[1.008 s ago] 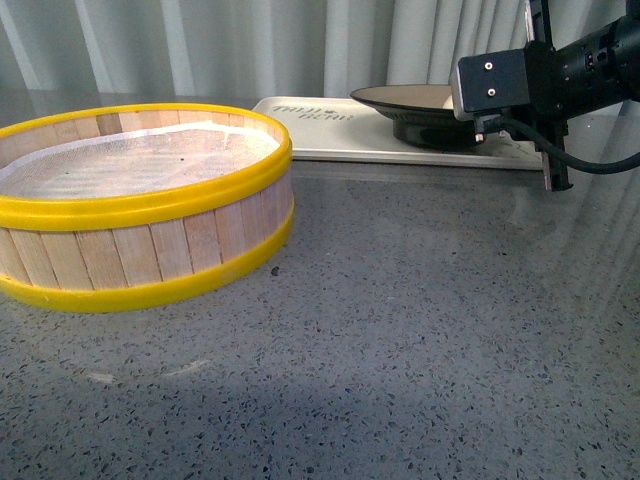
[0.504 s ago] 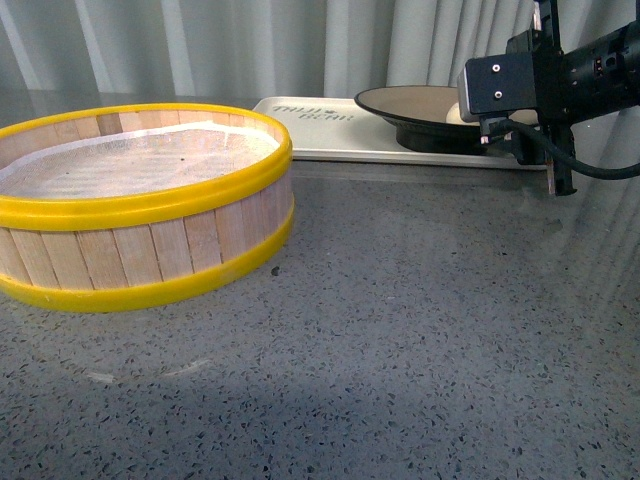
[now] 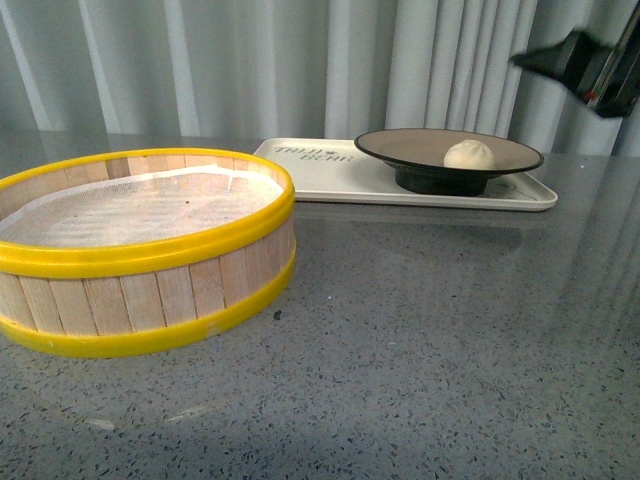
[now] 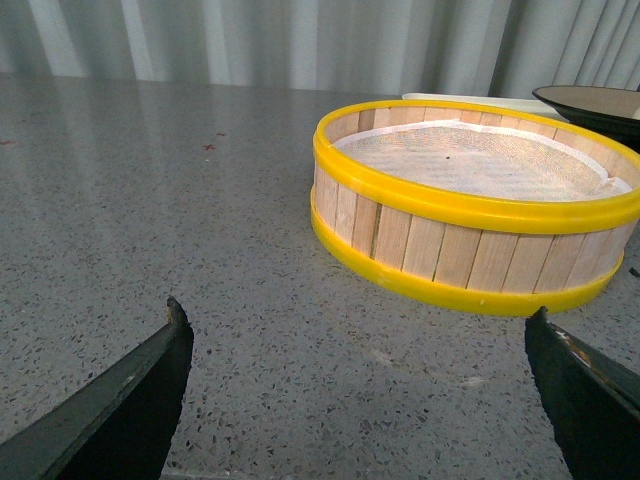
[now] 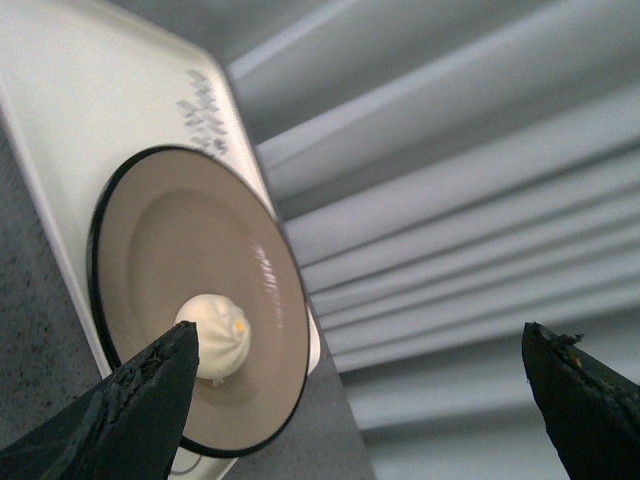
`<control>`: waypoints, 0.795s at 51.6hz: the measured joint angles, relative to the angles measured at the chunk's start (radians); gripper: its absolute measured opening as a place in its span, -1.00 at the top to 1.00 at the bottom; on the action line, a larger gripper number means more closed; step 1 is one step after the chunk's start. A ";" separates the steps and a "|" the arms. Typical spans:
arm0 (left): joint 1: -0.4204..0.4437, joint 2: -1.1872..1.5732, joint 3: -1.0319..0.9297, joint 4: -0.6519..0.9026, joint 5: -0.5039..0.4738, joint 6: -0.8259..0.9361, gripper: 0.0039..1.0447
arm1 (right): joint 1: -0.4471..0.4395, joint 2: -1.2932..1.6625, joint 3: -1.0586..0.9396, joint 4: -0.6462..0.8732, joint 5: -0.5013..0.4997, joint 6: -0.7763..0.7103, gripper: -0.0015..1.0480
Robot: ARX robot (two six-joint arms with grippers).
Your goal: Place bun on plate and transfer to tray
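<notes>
Resting on the plate [image 3: 420,150], the bun [image 3: 469,154] sits off-centre toward the right side; the plate stands on the tray [image 3: 330,170], so both transfers appear complete. Remaining risk: an arm movement clipping the plate rim and rolling the bun off. The right gripper [image 5: 360,400] is raised above the plate, fingers wide and empty. The left gripper [image 4: 360,400], likewise wide and empty, hangs near the steamer basket [image 3: 140,250].

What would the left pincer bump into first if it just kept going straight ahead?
Probably the yellow-rimmed steamer basket: it sits ahead of the open left pincer, somewhat to one side, so a miss is possible.
</notes>
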 joint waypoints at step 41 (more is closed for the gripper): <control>0.000 0.000 0.000 0.000 0.000 0.000 -0.88 | -0.083 -0.529 -0.868 0.391 0.346 1.052 0.97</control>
